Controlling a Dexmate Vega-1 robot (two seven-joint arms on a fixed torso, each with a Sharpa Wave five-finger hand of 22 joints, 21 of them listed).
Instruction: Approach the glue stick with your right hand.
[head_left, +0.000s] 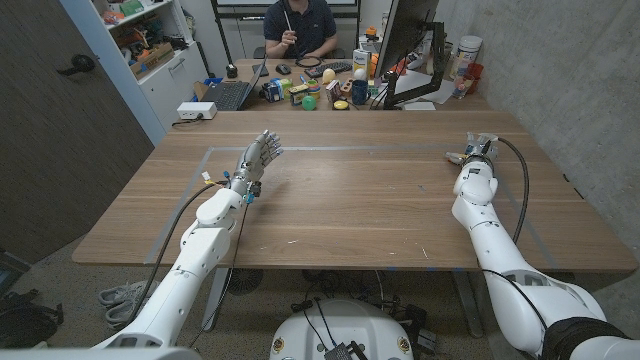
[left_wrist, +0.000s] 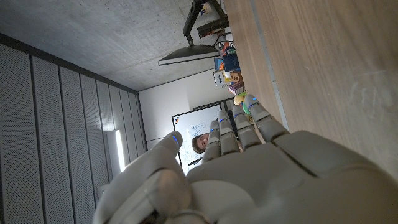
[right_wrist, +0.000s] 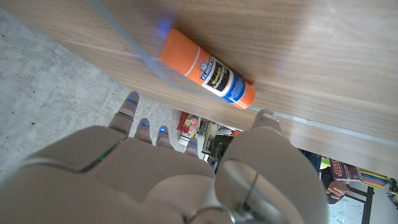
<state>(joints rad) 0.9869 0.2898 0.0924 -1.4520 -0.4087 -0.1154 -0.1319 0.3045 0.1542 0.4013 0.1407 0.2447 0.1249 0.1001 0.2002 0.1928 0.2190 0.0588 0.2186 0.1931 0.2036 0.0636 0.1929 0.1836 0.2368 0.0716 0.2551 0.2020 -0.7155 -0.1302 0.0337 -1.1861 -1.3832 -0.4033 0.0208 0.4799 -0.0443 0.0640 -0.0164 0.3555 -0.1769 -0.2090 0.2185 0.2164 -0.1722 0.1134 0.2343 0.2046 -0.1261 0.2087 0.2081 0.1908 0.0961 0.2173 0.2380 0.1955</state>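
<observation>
Wooden table (head_left: 360, 200): broad and bare in the middle of the head view, with a thin taped outline on its top.
Right hand (head_left: 478, 150): at the upper right of the head view, near the table's far right corner. In the right wrist view (right_wrist: 180, 180) its fingers are apart, fingertips pointing past the stick, nothing held.
Glue stick (right_wrist: 207, 68): orange tube with a white and blue label, lying on its side across the upper middle of the right wrist view, beside a tape line. In the head view only a small orange tip shows by the fingers (head_left: 453, 157).
Gap: the stick lies under the hand, near the thumb, apart from it as far as I can tell.
Doing it well: I would ease the hand toward the stick slowly and low, fingers kept spread, thumb on one side. A round tube will likely roll if nudged.
Left hand (head_left: 258, 156): raised above the table at upper left of centre, fingers straight and close together, empty.
Person (head_left: 298, 30): seated at a cluttered desk behind the table.
</observation>
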